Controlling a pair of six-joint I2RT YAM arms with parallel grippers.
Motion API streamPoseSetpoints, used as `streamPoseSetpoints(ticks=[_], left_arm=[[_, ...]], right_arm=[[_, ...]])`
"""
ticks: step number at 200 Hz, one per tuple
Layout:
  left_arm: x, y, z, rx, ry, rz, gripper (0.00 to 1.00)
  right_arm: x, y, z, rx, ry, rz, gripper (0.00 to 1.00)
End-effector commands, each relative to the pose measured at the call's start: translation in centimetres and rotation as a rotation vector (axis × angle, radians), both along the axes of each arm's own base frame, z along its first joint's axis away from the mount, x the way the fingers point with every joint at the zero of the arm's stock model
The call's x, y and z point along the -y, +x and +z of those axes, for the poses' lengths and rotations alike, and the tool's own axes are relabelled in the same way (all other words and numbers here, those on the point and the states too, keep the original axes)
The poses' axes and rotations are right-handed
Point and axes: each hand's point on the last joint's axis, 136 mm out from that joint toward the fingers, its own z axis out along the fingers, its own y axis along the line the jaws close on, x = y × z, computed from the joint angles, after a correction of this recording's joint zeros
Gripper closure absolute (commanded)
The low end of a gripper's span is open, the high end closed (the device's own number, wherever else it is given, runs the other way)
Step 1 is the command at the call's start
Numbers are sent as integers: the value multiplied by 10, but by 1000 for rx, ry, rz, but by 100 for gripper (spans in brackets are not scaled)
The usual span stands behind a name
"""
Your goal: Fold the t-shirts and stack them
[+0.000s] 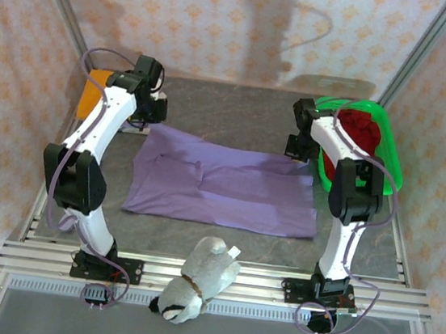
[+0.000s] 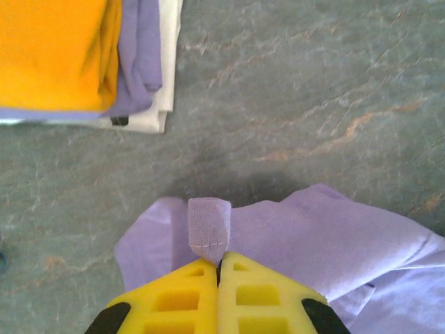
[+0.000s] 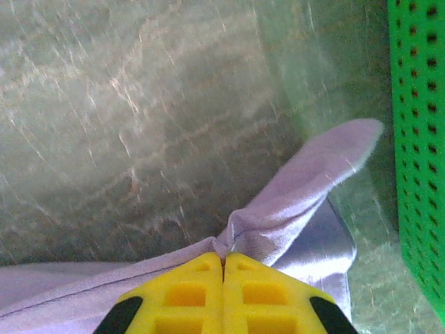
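the lavender t-shirt (image 1: pixel 220 187) is lying spread flat mid-table, and the left gripper (image 2: pixel 217 263) and right gripper (image 3: pixel 223 259) are each clamping one far corner, jaws pressed together on a pinch of cloth, likely so the far edge can be raised level for a fold. the tees showing include this one, one dark red t-shirt (image 1: pixel 362 131) sitting in the one green basket (image 1: pixel 391 147) at right, and one orange t-shirt (image 1: pixel 96 90) topping the folded stack at far left; one plush toy (image 1: pixel 197 282) is resting at the near edge.
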Motion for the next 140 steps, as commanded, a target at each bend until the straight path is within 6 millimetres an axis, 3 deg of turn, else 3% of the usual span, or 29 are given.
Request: streamPoseSetpoints(ticks=[1, 67, 115, 124, 140], left_arm=[[-6, -14, 2, 15, 16, 12, 100], [-11, -58, -5, -25, 24, 22, 100], [-13, -89, -51, -162, 29, 22, 100], [-13, -93, -59, -181, 28, 24, 100], [-9, -103, -72, -220, 0, 29, 100]], right_arm=[[8, -17, 5, 24, -13, -54, 100], [9, -77, -3, 5, -41, -101, 100], [7, -109, -30, -90, -73, -103, 96], [8, -113, -34, -108, -84, -101, 91], [9, -119, -34, -135, -92, -102, 75]])
